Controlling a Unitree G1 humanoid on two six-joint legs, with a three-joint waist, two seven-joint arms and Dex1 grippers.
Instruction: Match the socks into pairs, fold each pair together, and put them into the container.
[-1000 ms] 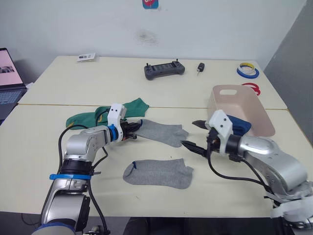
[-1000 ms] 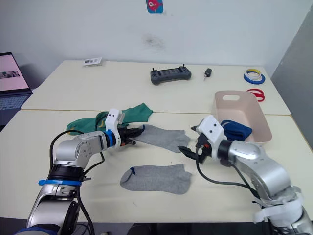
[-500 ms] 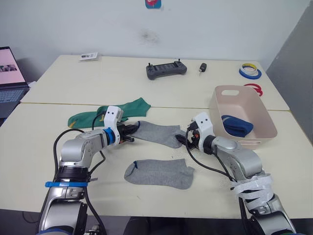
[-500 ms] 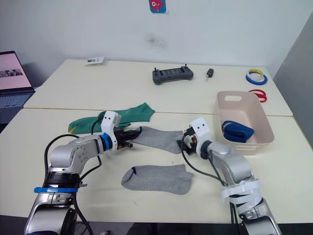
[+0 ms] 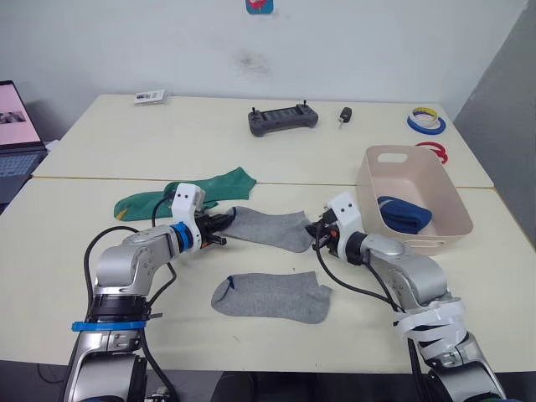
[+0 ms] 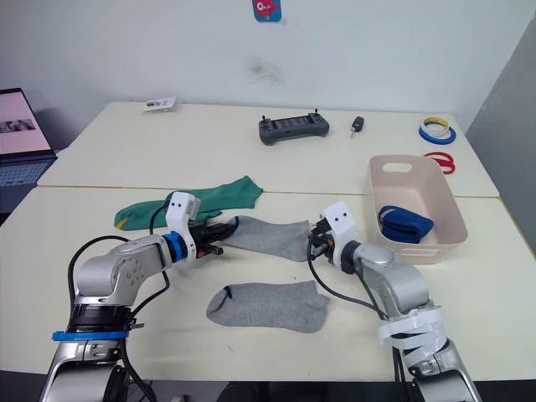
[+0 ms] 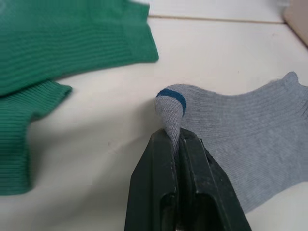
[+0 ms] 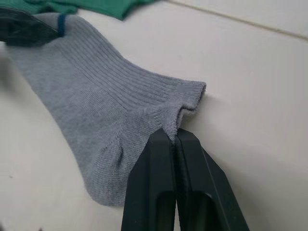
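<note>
One grey sock (image 5: pixel 270 227) lies stretched between my two grippers. My left gripper (image 5: pixel 224 226) is shut on its toe end, which carries a blue stripe (image 7: pixel 172 95). The right gripper (image 5: pixel 316 235) is shut on its ribbed cuff (image 8: pixel 185 98). A second grey sock (image 5: pixel 270 296) lies flat on the table nearer to me. Two green socks (image 5: pixel 188 191) overlap behind the left gripper. The pinkish-beige container (image 5: pixel 442 180) stands at the right with a folded dark blue sock (image 5: pixel 404 213) inside.
A black controller (image 5: pixel 282 118) and a small black fob (image 5: pixel 344 114) lie on the far table. Tape rolls (image 5: pixel 425 121) and a red ring (image 5: pixel 431 151) sit behind the container. A laptop (image 5: pixel 15 142) is at the far left, and a card (image 5: pixel 149 97) at the back.
My right gripper came in from open beside the container, reached the sock's cuff and shut on it. The left gripper kept its hold on the toe end.
</note>
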